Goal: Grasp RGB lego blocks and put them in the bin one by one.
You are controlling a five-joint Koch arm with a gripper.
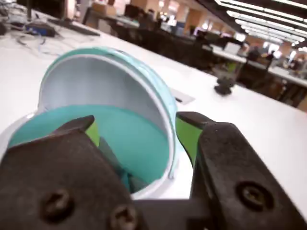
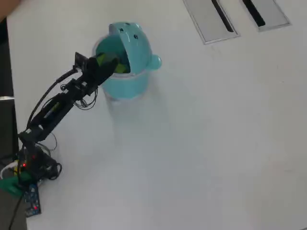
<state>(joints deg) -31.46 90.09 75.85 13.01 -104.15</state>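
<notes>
One round teal-blue plastic bin point(image 2: 125, 81) is standing on the white table point(image 2: 201, 143), toward the upper left of the overhead view. Its domed flip lid point(image 2: 132, 43) is tilting upward and back, leaving the mouth uncovered; two small dark dots are showing on the lid's outer face, and a rounded knob point(image 2: 154, 61) is projecting from the bin's right side in that view. In the wrist view the lid's pale inner surface point(image 1: 96, 81) is arching above the teal interior point(image 1: 134, 139) of the bin.

One black arm point(image 2: 57, 105) is reaching from its base point(image 2: 29, 163) at the lower left of the overhead view up to the bin's mouth. Its gripper point(image 1: 136, 132) is hanging over the opening, with two black jaws lined in yellow-green standing well apart, nothing visibly between them. A small dark shape is lying low inside the bin between the jaws in the wrist view; what it is cannot be told.

Zero lego blocks are showing on the table in either view.

Two flat grey slotted panels point(image 2: 211, 19) are lying set into the table at the top right of the overhead view, well apart from the bin. One small blue circuit board point(image 2: 32, 201) is lying beside the arm's base.
</notes>
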